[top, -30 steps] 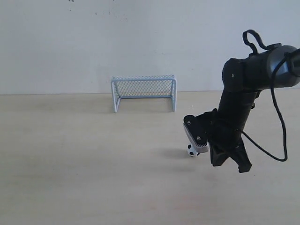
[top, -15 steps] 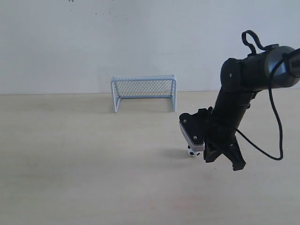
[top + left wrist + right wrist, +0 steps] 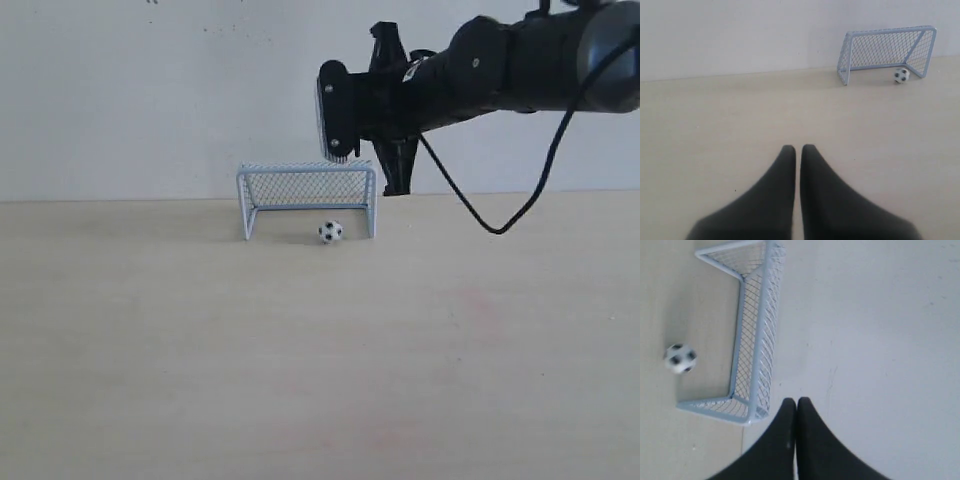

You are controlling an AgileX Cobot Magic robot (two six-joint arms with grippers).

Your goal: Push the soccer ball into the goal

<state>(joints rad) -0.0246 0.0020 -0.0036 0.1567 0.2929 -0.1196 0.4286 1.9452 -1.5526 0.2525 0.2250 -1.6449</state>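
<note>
Both clenched empty: left gripper, right gripper. Tiny black-patched white soccer ball looked light, free-rolling; better nudged than gripped.

Loads of open table here. Going by the exterior view, everything from 4 round through 6 to 8 o'clock of the soccer ball was bare wood, so a gripper had a clear way in from the front. The goal was the only thing standing there: near post close at 3 o'clock of the ball, far post at 9, crossbar at 12, netting behind. Around 1 o'clock, above the crossbar's right end, the right arm and its drooping cable took up the air. The wall shut off the back.
</note>
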